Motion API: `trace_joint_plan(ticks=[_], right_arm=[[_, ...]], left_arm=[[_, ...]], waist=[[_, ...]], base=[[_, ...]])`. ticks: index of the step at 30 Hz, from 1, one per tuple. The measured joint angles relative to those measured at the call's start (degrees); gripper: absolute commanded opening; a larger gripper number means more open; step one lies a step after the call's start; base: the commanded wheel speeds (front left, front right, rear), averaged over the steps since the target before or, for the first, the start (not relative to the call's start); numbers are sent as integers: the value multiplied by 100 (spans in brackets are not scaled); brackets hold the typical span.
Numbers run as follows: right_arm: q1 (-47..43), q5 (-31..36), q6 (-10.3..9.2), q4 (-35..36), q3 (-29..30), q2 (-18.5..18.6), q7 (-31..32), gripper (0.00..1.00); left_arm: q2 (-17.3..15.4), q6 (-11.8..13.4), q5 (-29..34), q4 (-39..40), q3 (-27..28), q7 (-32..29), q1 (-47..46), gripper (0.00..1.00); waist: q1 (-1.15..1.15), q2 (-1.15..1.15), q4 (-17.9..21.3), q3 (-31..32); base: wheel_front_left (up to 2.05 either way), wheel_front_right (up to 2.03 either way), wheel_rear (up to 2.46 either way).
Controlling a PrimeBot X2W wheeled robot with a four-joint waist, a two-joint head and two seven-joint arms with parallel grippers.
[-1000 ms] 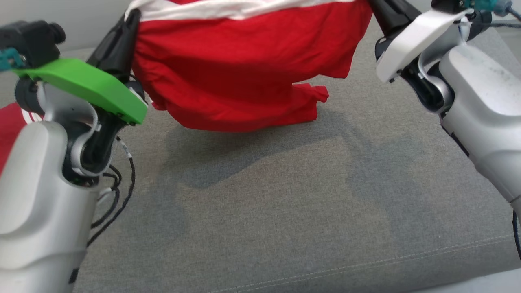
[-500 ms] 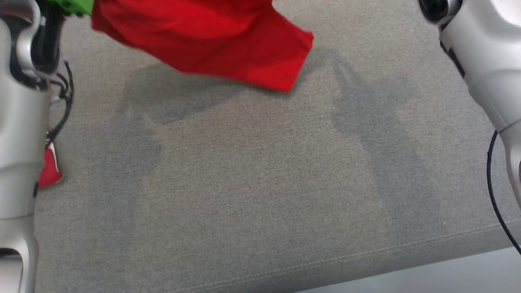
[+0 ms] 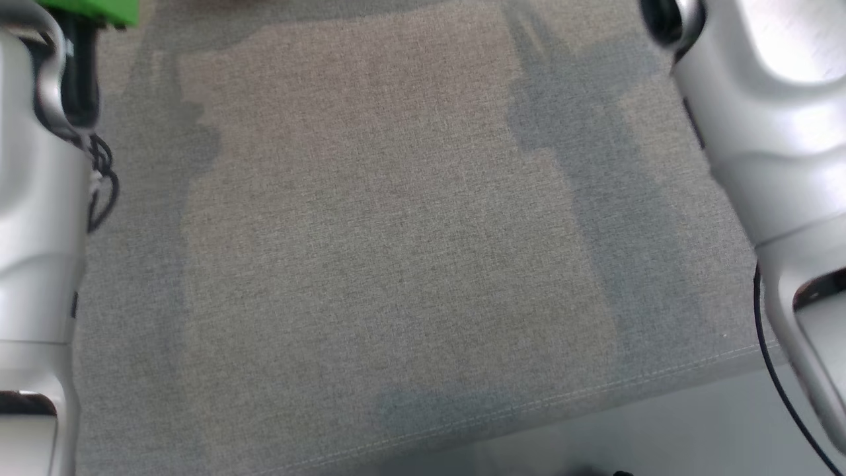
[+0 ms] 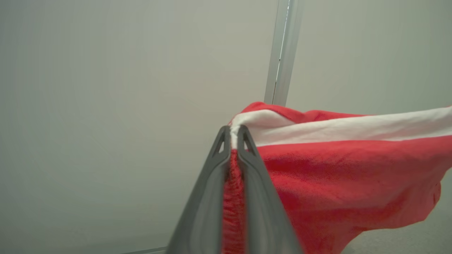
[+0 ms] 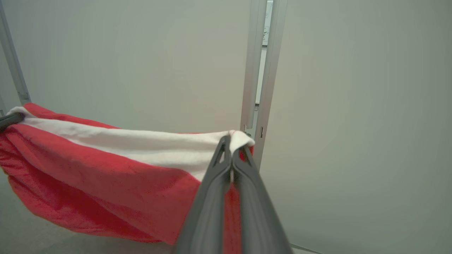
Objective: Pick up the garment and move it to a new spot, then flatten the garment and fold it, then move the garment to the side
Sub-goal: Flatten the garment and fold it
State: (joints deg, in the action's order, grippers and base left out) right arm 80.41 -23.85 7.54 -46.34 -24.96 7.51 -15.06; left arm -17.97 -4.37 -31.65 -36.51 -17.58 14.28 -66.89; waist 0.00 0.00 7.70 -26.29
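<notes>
My left tool [image 4: 233, 132] is closed narrow on the garment [image 4: 335, 176]. Its two dark fingers [image 4: 208, 197] pinch a bunched strip of red cloth between them, and a white corner comes out at the tips. My right tool [image 5: 231, 143] is closed in the same way on the other top corner, where a small white fold sits over the fingertips and red cloth runs down between the fingers.

The garment is red, with a wide white band along its upper edge. It is held up in the air and stretched between the two tools, and the red part sags below the band in soft folds. In the right wrist view, a dark tip [image 5: 10, 120] holds the far corner of the band at the left edge. Under the lower hem I see some grey padded surface [image 4: 406, 240], and the cloth appears to hang clear of it, though I cannot tell this for sure.

Behind the garment there is a plain pale wall [image 4: 106, 88] with an upright metal post [image 5: 261, 70].

In the head view, my left forearm [image 3: 33, 231] stands at the left edge with a green cover [image 3: 92, 10] above it and a black cable [image 3: 99, 185] beside it. My right forearm [image 3: 760, 132] is at the right, also with a thin black cable [image 3: 773, 370]. Between them lies the grey padded surface with soft shadows on it and a seam along its near edge, and below that a strip of pale floor [image 3: 661, 430].
</notes>
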Motion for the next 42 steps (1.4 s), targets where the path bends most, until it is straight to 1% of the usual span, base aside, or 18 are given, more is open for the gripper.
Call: trace_joint_plan(ticks=[3,5,7,10,11,16,20,23,25,26,27,28,29,34,37,42], right_arm=[[-733,-26,0,248,-304,-11,1,0],[-1116,-154,0,510,-458,52,1,0],[-1445,-299,0,834,-565,166,1,0],[-1935,-485,0,1371,-570,400,1,0],[-2293,-597,0,1694,-492,521,1,0],[-3386,-650,0,2373,-175,783,0,0],[-4258,-648,-1,2817,172,878,0,0],[-4891,-593,-1,3087,281,947,1,0],[-5269,-560,-1,3204,347,951,1,0],[-5269,-560,-1,3204,347,951,1,0],[-5644,-557,0,3322,414,945,1,0],[-5644,-557,0,3322,414,945,1,0],[-5826,-550,0,3385,449,939,1,0],[-6681,-564,0,3786,619,884,1,0],[-7147,-590,0,4127,783,849,41,0],[-7836,-588,1,4800,1050,803,332,0]], left_arm=[[123,-132,-11,-183,-92,49,427,0],[204,-194,-24,-132,-58,52,668,0],[274,-243,-32,147,57,68,908,0],[377,-274,108,690,163,76,1401,0],[486,-292,177,1033,213,76,1795,0],[612,-300,401,1850,64,77,2754,0],[650,-301,454,2250,160,76,3593,0],[736,-301,457,2462,324,77,4185,0],[800,-301,493,2643,433,77,4536,0],[800,-301,493,2643,433,77,4536,0],[826,-301,576,2811,478,77,4858,0],[826,-301,576,2811,478,77,4858,0],[845,-301,645,2907,500,77,5031,0],[1028,-303,857,3368,828,76,5829,0],[1133,-303,987,3643,942,76,6332,0],[1225,-312,1109,4088,1042,76,7081,0]], waist=[[0,0,24,-188],[0,0,24,-284],[0,0,9,-350],[0,0,-49,-368],[0,0,-93,-334],[0,0,-204,-158],[0,0,-288,28],[-1,0,-334,199],[-1,0,-355,323],[-1,0,-355,323],[-1,0,-370,459],[-1,0,-370,459],[-1,0,-375,530],[-1,0,-376,913],[-1,0,-361,1152],[-1,0,-317,1522]], base=[[0,0,0],[0,0,0],[0,0,0],[0,0,0],[0,0,0],[0,0,0],[0,0,0],[0,0,0],[0,0,0],[0,0,0],[0,0,0],[0,0,0],[0,0,0],[0,0,0],[0,0,0],[0,0,0]])
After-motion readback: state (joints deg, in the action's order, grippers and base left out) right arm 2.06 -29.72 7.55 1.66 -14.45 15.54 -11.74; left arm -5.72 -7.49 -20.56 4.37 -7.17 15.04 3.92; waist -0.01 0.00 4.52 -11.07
